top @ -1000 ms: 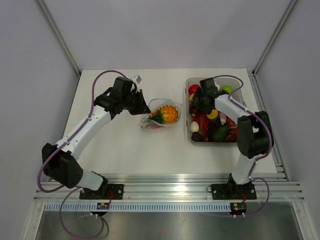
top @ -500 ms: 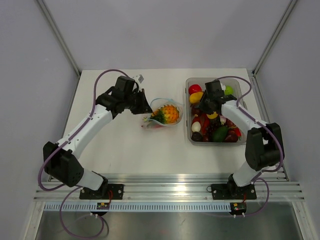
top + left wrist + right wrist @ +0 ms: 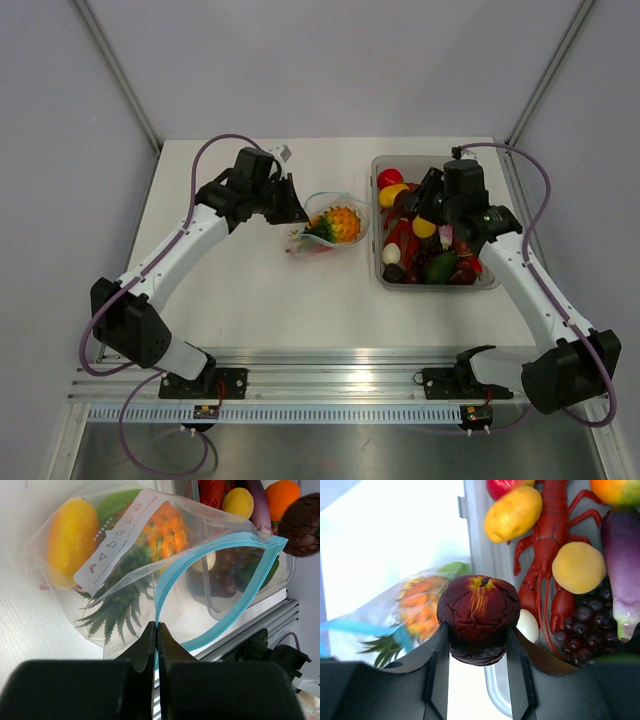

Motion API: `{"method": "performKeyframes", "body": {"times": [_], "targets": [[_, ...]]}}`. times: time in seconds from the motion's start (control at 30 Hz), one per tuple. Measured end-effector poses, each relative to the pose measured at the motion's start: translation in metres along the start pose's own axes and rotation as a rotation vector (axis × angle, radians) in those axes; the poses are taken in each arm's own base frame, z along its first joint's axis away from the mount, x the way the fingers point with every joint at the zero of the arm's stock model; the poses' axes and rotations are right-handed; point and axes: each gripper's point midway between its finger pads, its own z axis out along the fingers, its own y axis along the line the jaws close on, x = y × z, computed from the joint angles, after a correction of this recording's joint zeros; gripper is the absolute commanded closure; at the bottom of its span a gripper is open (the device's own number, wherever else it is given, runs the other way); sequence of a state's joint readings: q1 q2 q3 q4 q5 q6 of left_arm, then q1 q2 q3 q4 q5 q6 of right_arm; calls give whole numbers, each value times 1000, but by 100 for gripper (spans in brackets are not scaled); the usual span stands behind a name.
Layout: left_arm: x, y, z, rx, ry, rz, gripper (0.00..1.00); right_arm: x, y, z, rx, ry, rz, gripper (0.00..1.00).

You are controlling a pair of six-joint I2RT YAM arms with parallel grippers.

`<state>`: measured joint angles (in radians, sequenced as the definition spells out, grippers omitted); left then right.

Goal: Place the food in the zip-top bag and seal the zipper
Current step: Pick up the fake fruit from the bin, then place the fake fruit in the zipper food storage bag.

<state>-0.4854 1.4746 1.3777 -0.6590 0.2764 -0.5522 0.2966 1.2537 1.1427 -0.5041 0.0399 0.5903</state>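
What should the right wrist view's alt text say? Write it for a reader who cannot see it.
The right gripper holds a dark maroon toy fruit between its fingers. Behind it, the clear tub holds a red toy lobster, yellow fruits, dark grapes and a purple eggplant; to the left lies the zip-top bag with a pineapple inside.

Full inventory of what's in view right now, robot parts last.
zip-top bag: one, clear, on table left of tub, mouth open
zipper: one, light blue, along bag mouth
pineapple: one, orange, in bag
yellow fruit: one, in bag
green piece: one, in bag
maroon fruit: one, held over tub's left edge
red lobster, purple eggplant, dark grapes, white egg: one each, in tub
yellow pieces: two, in tub
tub: one, clear, table right
table: one, white
left gripper: jaws shut on zipper
right gripper: jaws shut on maroon fruit
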Motion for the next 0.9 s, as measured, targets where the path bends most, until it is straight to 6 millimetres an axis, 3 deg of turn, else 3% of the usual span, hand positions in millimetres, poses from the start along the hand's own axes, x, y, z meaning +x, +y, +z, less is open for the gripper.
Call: {"method": "performKeyframes", "body": {"times": [0.13, 0.23, 0.33, 0.43, 0.57, 0.8, 0.83, 0.9], "targets": [[-5, -4, 2, 7, -4, 3, 100, -19, 26, -31, -70, -49, -41, 86], [-10, -9, 3, 16, -7, 2, 100, -28, 63, -54, -157, -74, -97, 86], [-18, -14, 2, 24, -19, 8, 100, -27, 112, -76, -273, -78, -170, 86], [-22, -17, -1, 27, -25, 10, 100, -14, 148, -84, -354, -52, -225, 86], [-24, -19, -5, 27, -27, 12, 100, 17, 162, -59, -350, 31, -270, 85], [-20, -17, -6, 18, -13, 11, 100, 65, 143, 13, -212, 179, -315, 80], [-20, -17, -6, 18, -13, 11, 100, 69, 140, 19, -194, 190, -319, 62], [-20, -17, -6, 17, -11, 10, 100, 74, 138, 28, -173, 212, -329, 41]]}}
